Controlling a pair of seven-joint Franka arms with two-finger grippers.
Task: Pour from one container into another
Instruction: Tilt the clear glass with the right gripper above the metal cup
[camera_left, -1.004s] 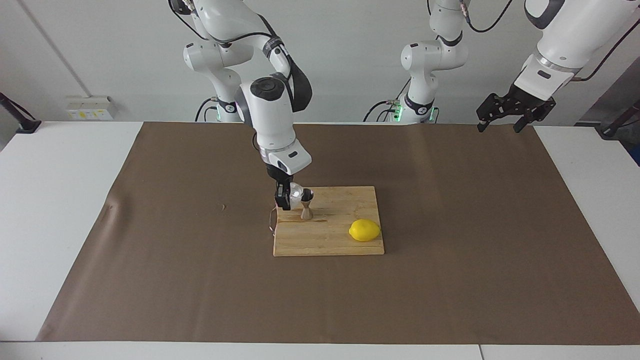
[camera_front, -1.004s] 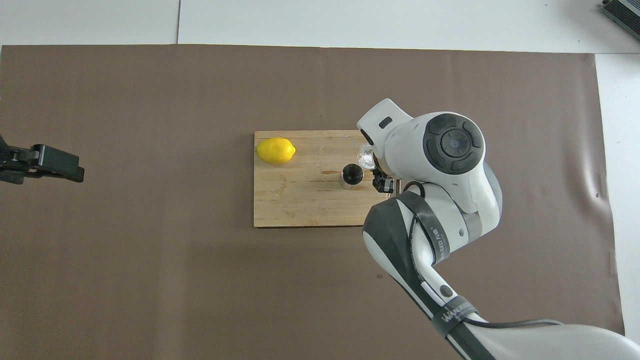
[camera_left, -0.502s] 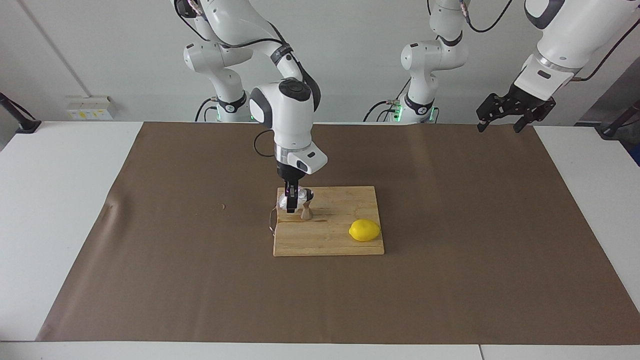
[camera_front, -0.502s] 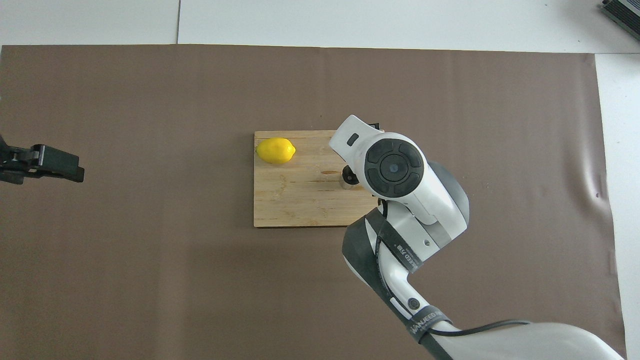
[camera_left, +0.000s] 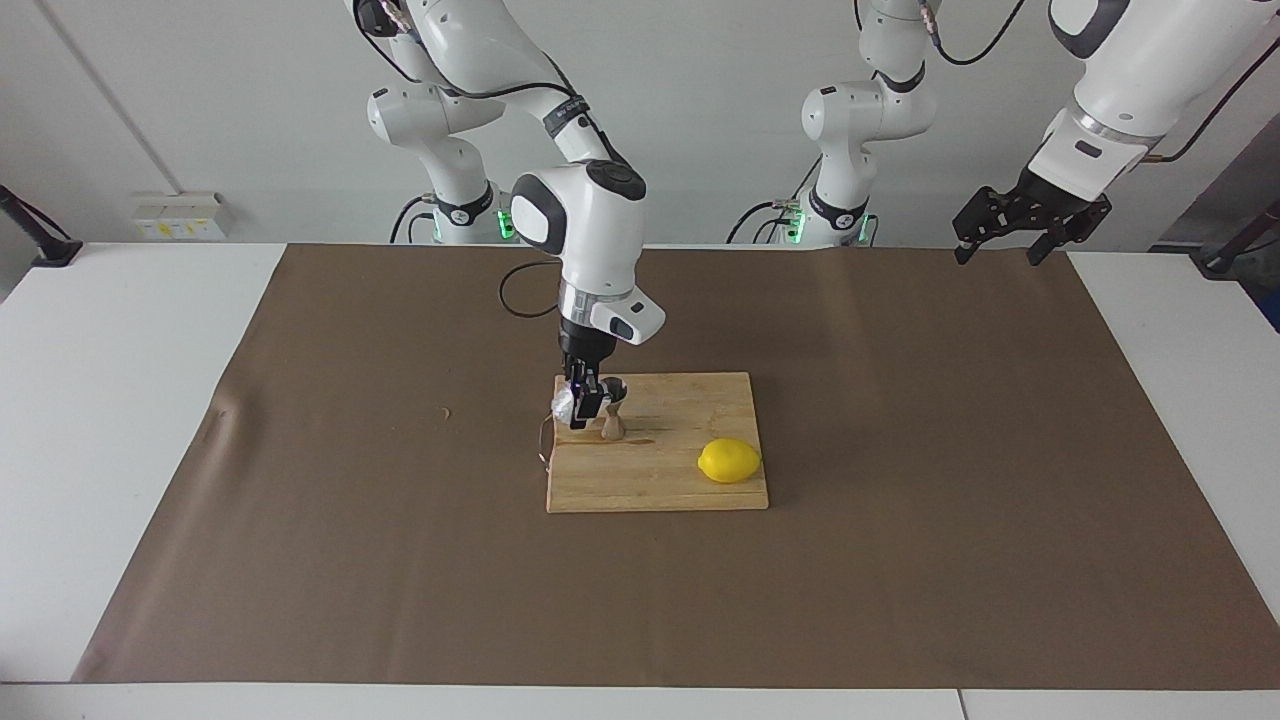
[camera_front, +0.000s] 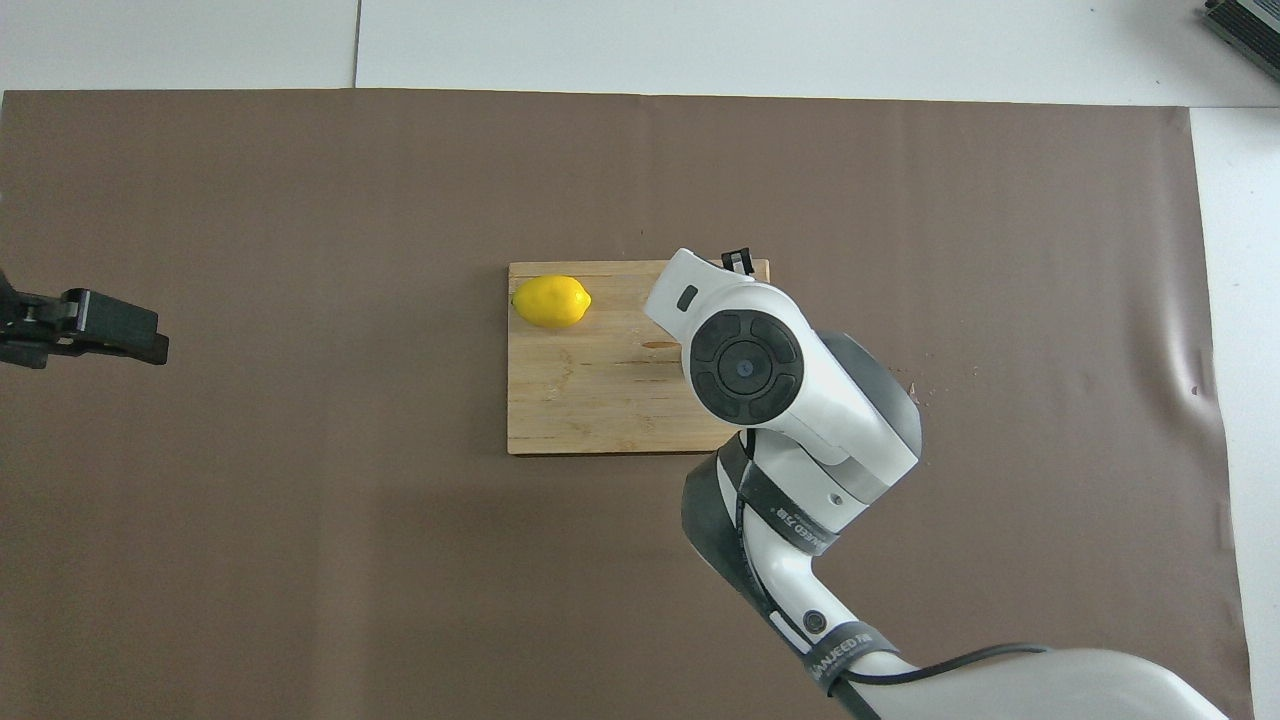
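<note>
At centre frame we see the right gripper (camera_left: 583, 405) closed around the glass tumbler (camera_left: 564, 404), just beside the steel jigger (camera_left: 612, 414) standing on the wooden board (camera_left: 660, 470). At upper right, the left gripper (camera_left: 1002, 240) waits, its fingers spread, holding nothing.

A yellow lemon (camera_left: 729, 460) lies on a wooden cutting board (camera_left: 660, 480) atop brown paper (camera_left: 900, 560).
</note>
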